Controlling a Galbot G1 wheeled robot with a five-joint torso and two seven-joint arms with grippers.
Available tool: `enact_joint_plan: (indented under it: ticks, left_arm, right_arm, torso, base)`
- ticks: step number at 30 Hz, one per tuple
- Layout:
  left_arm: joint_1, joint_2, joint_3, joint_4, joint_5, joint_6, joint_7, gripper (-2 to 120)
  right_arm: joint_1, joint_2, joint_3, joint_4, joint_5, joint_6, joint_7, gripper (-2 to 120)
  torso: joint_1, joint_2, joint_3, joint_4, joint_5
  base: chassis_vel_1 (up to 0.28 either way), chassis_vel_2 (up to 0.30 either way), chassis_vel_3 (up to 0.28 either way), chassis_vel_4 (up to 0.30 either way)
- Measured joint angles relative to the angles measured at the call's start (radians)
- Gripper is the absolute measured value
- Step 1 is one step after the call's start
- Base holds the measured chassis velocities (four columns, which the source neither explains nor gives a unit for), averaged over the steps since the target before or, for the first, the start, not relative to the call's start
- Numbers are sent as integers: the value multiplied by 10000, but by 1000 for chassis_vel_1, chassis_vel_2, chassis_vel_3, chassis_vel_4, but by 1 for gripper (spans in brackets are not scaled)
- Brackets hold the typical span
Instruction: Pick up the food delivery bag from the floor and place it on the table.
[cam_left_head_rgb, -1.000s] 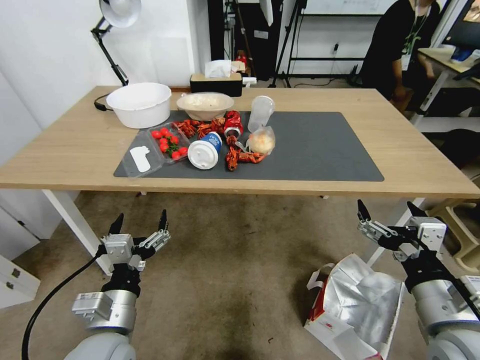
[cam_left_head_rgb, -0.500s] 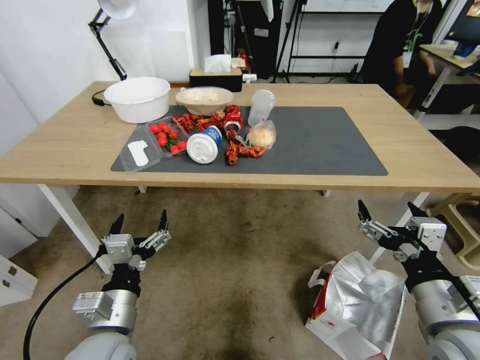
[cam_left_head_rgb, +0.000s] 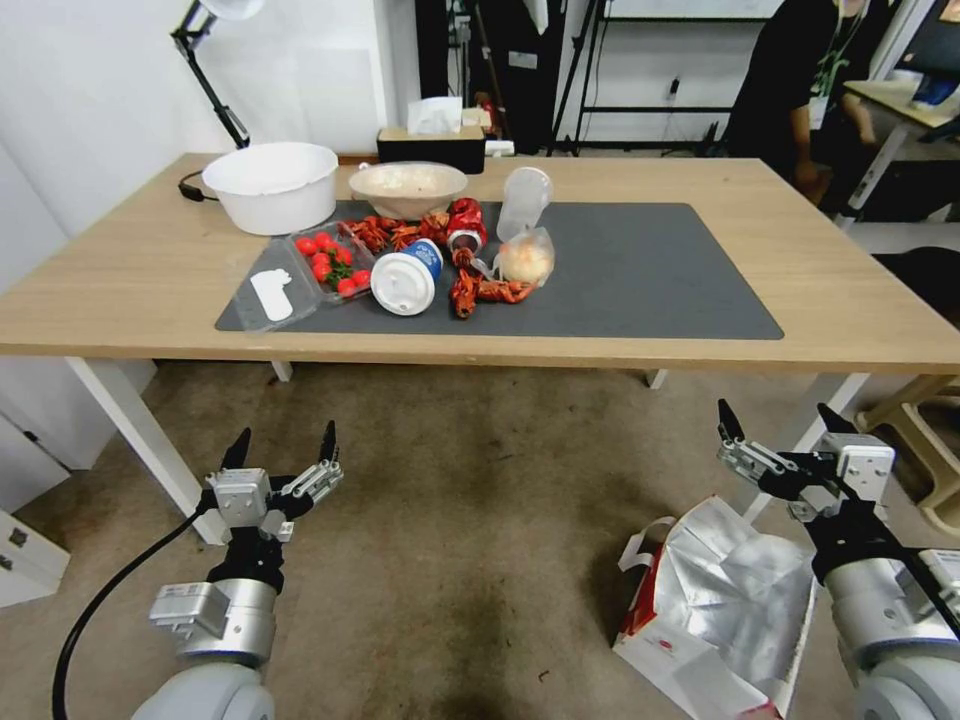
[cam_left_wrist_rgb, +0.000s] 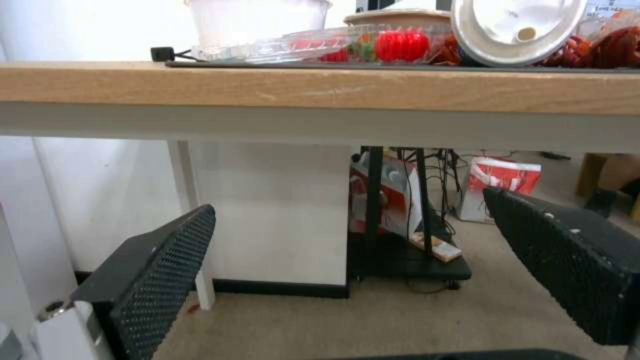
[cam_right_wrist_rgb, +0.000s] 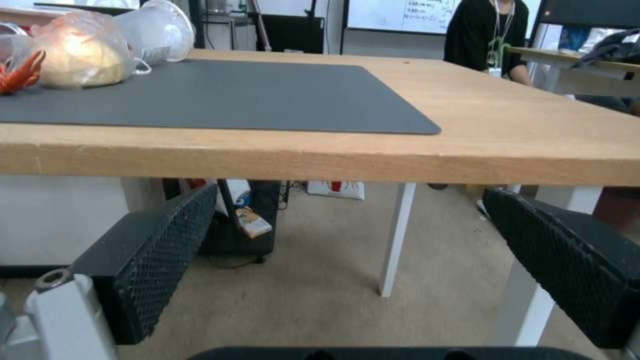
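Food delivery bag (cam_left_head_rgb: 725, 610) on floor (cam_left_head_rgb: 470, 540), untouched. Right gripper (cam_left_head_rgb: 775, 440) above it, jaws spread, empty; left gripper (cam_left_head_rgb: 282, 452) same. Aim for strap handle (cam_left_head_rgb: 640, 545), not foil.

Bright, even indoor light; soft shadow under the table (cam_left_head_rgb: 860, 330); wide-angle bending at edges; slightly soft wrist views.

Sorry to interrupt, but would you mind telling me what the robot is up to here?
Nothing is being handled at the moment. The food delivery bag sits on the floor by the robot's right side, foil lining open. The right claw hangs open just above and beyond it, touching nothing. The left claw is also open and empty, held low over bare floor. Both sit in front of the table, whose grey mat carries food containers on its left part.
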Motion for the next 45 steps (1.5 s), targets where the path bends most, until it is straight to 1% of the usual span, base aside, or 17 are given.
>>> enact_joint_plan:
  ticks: [4, 14, 17, 23, 26, 31, 39, 45]
  left_arm:
    - [-11, 17, -1, 11, 0, 0, 6, 100]
    - [-34, 43, -6, 37, -11, -3, 66, 100]
    - [-55, 62, -5, 54, -24, -3, 71, 100]
    - [-53, 80, -11, 65, -37, -5, 74, 100]
    - [-47, 75, -9, 69, -40, -12, 79, 100]
    - [-44, 74, -7, 71, -40, -13, 82, 100]
    - [-41, 76, -17, 75, -46, -21, 84, 100]
    - [-38, 70, -17, 95, -47, -23, 85, 100]
  right_arm:
    - [17, -16, -6, -34, 2, 0, 0, 100]
    - [24, -27, -9, -45, 7, -6, 8, 100]
    - [15, -27, -10, -49, 4, -11, 15, 100]
    - [4, -21, -19, -48, -17, -17, 14, 100]
    - [3, -22, -18, -48, -31, -18, 5, 100]
    - [-3, -22, -19, -48, -59, -13, -27, 100]
    - [7, -30, -25, -41, -86, -8, -88, 100]
    - [14, -42, -31, -41, -91, 1, -87, 100]
  torso:
    - [-82, -218, -134, 0, 0]
    - [-221, -566, -342, 0, 0]
    - [-285, -750, -464, 0, 0]
    - [-359, -934, -575, 0, 0]
    - [-425, -1126, -702, 0, 0]
    - [-485, -1284, -797, 0, 0]
    - [-613, -1654, -1041, -1, 0]
    - [-690, -1863, -1170, 0, 0]
  base:
    - [0, 0, 0, 0]
    - [0, 0, 0, 0]
    - [0, 0, 0, 0]
    - [0, 0, 0, 0]
    - [0, 0, 0, 0]
    - [0, 0, 0, 0]
    - [0, 0, 0, 0]
    - [0, 0, 0, 0]
